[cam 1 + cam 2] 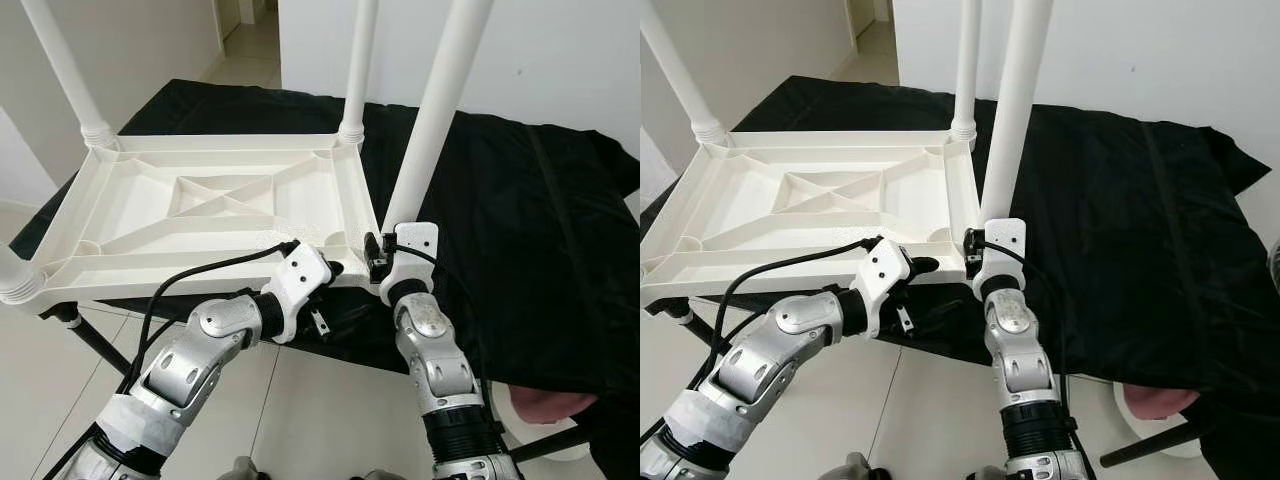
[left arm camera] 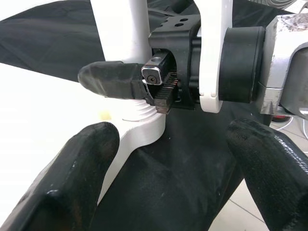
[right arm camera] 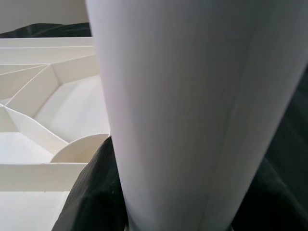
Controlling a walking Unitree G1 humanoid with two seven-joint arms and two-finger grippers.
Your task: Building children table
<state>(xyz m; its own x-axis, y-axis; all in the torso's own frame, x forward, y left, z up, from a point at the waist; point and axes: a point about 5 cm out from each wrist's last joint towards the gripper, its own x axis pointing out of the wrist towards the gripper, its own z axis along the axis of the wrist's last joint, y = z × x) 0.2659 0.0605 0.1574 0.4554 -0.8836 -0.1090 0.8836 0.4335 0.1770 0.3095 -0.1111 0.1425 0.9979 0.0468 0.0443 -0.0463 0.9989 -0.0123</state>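
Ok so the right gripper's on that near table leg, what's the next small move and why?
Probably keep twisting the leg down into its corner socket. The right gripper clasps its base at the upside-down tabletop's near corner, and the leg appears tilted, so it may not be fully seated. The left gripper sits open beside it.

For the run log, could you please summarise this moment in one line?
right gripper: shut on white plastic table leg | left gripper: open, beside corner | upturned white plastic tabletop on black cloth
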